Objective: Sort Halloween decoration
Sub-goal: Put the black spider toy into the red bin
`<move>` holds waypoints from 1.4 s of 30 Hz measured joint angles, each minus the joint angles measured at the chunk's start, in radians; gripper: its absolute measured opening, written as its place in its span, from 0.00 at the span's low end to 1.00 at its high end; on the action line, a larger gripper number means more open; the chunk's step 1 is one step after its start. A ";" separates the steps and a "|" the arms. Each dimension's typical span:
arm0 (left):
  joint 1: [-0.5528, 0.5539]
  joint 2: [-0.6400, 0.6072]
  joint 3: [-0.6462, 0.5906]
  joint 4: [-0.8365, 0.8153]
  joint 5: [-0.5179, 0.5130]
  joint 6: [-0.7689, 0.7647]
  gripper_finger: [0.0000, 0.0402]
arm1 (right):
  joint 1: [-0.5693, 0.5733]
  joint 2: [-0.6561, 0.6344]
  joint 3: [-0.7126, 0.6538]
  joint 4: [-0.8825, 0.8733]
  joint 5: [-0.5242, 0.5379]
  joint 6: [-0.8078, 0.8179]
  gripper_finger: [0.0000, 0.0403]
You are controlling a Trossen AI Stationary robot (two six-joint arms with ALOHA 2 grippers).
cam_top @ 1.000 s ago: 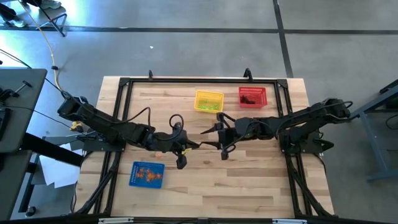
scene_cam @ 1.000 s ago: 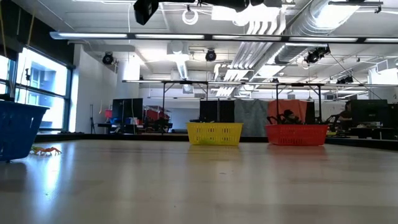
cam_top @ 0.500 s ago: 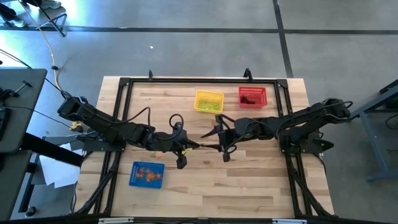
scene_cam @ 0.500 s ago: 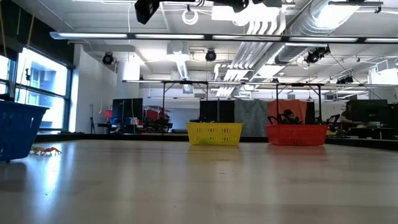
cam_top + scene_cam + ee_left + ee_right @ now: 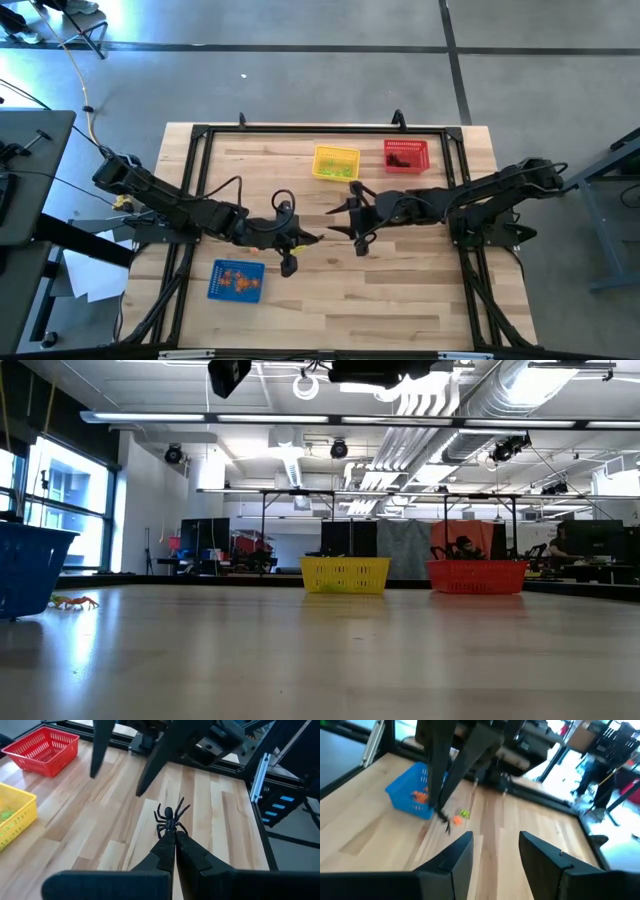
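A black spider trinket [image 5: 169,816] of the Halloween decoration sticks out past the tips of my left gripper [image 5: 175,836], which is shut on it above the table's middle [image 5: 316,238]. My right gripper [image 5: 333,222] hovers open just to the right of it, facing it. Its two fingers [image 5: 152,765] stand beyond the spider with nothing between them [image 5: 495,845]. An orange trinket [image 5: 457,820] and a green one [image 5: 464,813] lie on the table beside the blue basket [image 5: 410,795]. My left gripper pinches the spider's rear end [image 5: 169,828] between its two fingertips. The fingers slant a little downward, pointing toward the table's right. The spider is lifted clear of the table, legs spread, sticking out ahead of the fingers.
The blue basket [image 5: 237,280], holding orange pieces, stands near the front left. The yellow basket [image 5: 336,162] and the red basket [image 5: 406,155] stand at the far side. A black frame [image 5: 200,135] runs along the table's edges. Bare wood lies at the front right.
My right gripper has tipped a little in place. Its fingers stay as far apart as before.
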 joint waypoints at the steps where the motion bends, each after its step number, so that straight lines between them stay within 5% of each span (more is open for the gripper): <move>1: 0.000 0.000 0.000 -0.002 0.000 0.000 0.00 | 0.000 0.000 0.000 -0.017 0.000 0.013 0.39; 16: 0.024 0.000 0.000 0.010 -0.003 0.007 0.00 | 0.009 0.004 0.000 0.047 -0.197 0.104 0.39; 31: 0.023 0.000 0.000 0.015 -0.002 0.008 0.00 | 0.009 0.103 0.000 0.159 -0.223 0.104 0.38; 35: 0.022 0.000 0.000 0.017 -0.001 0.008 0.00 | 0.009 0.103 0.000 0.171 -0.219 0.105 0.27; 39: 0.022 0.000 0.000 0.014 0.002 0.008 0.00 | 0.003 0.103 0.000 0.174 -0.212 0.113 0.06; 42: 0.022 0.000 0.000 0.011 -0.003 0.007 0.00 | -0.012 0.103 0.000 0.175 -0.222 0.168 0.04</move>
